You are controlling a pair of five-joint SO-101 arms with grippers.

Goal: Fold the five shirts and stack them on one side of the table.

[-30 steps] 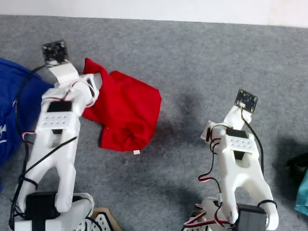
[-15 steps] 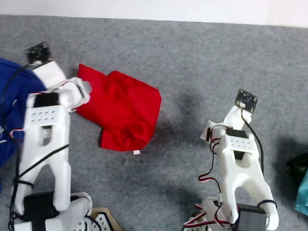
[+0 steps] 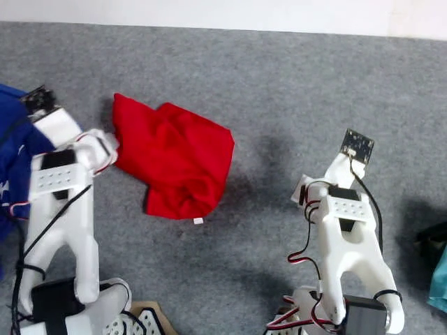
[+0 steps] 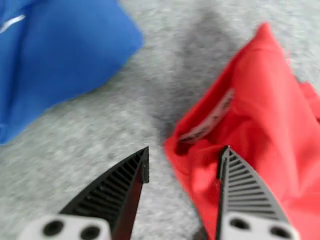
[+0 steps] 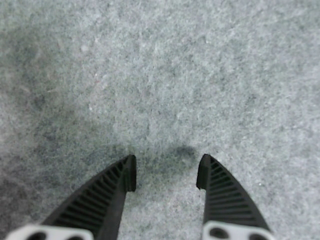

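**Asker:** Where is the shirt?

**Describer:** A red shirt (image 3: 174,160) lies on the grey desk (image 3: 293,84), left of centre in the high view. It is loosely bunched, not folded flat (a small white tag (image 3: 198,221) pokes out at its near edge).

**Asker:** Are there other shirts?

**Describer:** A blue shirt (image 3: 12,150) lies at the desk's left edge. It is near the red shirt but apart from it, with a band of bare desk between them. At the far right edge a strip of teal cloth (image 3: 439,279) shows; I cannot tell what it is.

**Asker:** And the arms?

**Describer:** The white left arm (image 3: 63,188) stands between the blue shirt and the red shirt. Its end effector (image 4: 184,160) is partly open, with one finger over the red shirt's edge and the other over bare desk. It pinches nothing, and I cannot tell whether the finger touches the cloth. The right arm (image 3: 347,216) is well apart from the red shirt. The right end effector (image 5: 166,170) is spread, above bare grey desk, and it holds nothing.
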